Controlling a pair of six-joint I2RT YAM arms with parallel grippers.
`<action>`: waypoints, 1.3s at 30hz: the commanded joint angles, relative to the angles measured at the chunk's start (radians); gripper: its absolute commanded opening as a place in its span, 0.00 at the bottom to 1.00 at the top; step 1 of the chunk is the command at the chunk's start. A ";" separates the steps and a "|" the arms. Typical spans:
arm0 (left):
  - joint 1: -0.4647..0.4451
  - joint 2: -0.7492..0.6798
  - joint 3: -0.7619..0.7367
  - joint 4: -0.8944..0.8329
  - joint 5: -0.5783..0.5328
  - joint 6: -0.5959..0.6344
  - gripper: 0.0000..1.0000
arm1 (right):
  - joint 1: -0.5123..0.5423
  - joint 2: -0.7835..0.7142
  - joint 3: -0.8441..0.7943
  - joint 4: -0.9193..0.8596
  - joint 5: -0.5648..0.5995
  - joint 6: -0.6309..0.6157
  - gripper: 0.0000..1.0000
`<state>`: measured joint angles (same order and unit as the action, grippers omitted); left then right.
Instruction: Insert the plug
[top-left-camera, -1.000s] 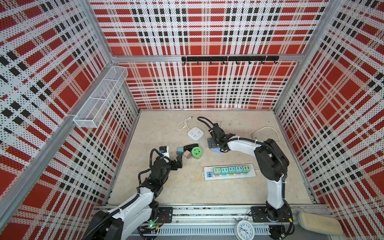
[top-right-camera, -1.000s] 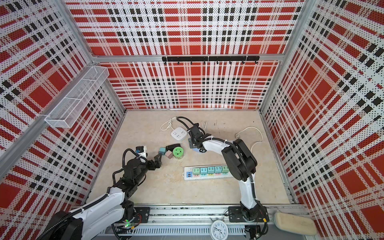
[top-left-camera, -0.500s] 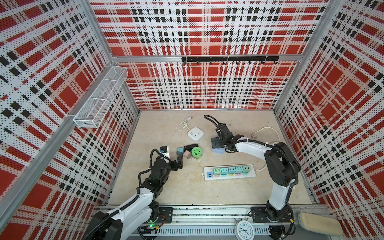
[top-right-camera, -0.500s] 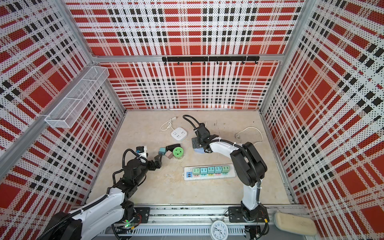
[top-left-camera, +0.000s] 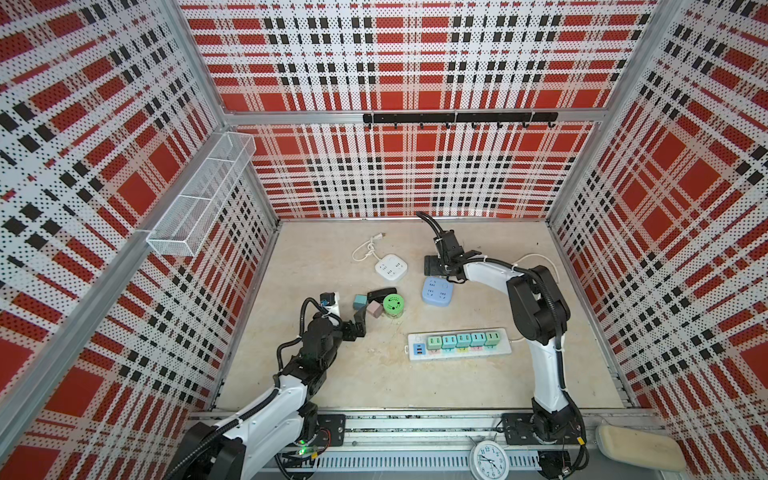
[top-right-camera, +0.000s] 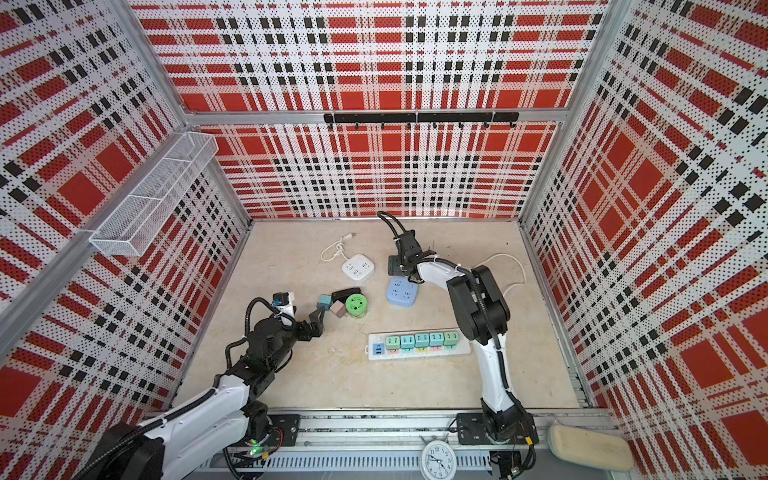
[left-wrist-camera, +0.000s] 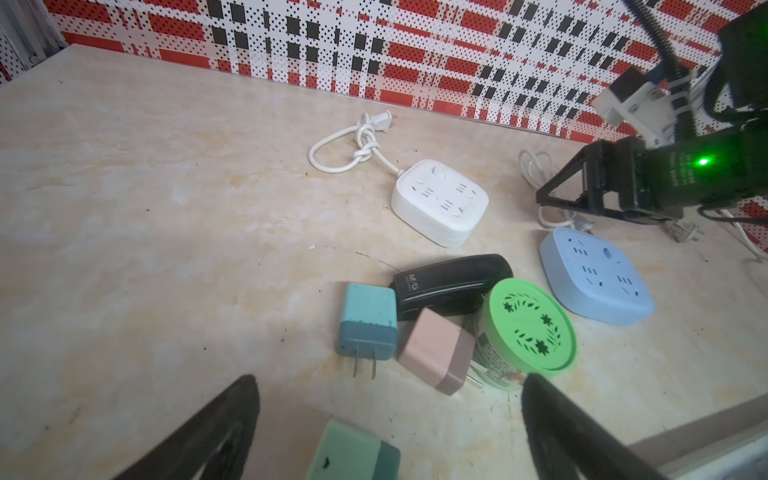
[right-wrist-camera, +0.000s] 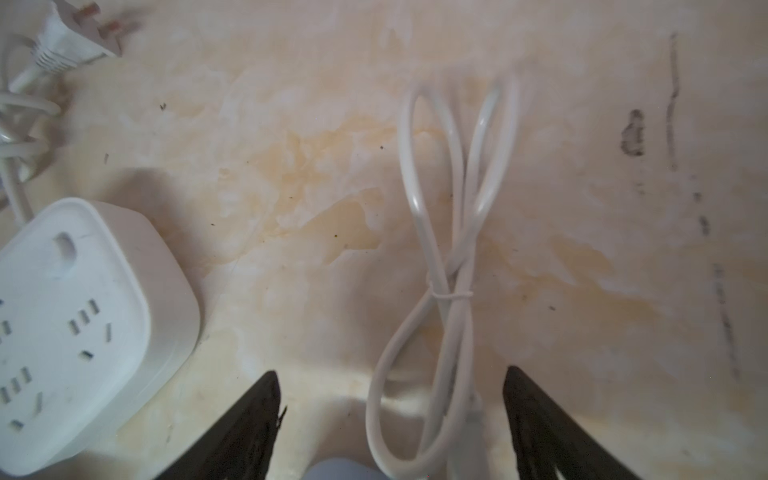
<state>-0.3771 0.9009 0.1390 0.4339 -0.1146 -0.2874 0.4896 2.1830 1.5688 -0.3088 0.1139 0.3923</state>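
Plug (left-wrist-camera: 681, 230): lies on the table (top-left-camera: 374, 382), just beside the blue socket (top-left-camera: 437, 292).
Right gripper (right-wrist-camera: 390, 372): jaws apart, straddling the bundled cord (right-wrist-camera: 453, 249), gripping nothing.
Left gripper (left-wrist-camera: 389, 377): spread wide, empty, near the teal adapter (left-wrist-camera: 368, 322) and the pink adapter (left-wrist-camera: 436, 351).
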 joint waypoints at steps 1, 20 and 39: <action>-0.006 0.001 0.021 0.024 -0.017 0.000 1.00 | 0.005 0.029 0.050 -0.032 -0.075 0.000 0.81; -0.011 -0.008 0.017 0.023 -0.028 0.000 0.99 | 0.105 0.022 0.017 -0.006 -0.047 0.036 0.31; -0.013 -0.019 0.011 0.023 -0.028 0.000 1.00 | 0.217 -0.076 -0.232 0.213 0.130 0.338 0.09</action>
<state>-0.3836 0.8940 0.1390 0.4339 -0.1303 -0.2871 0.6827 2.1277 1.3899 -0.0750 0.2199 0.6727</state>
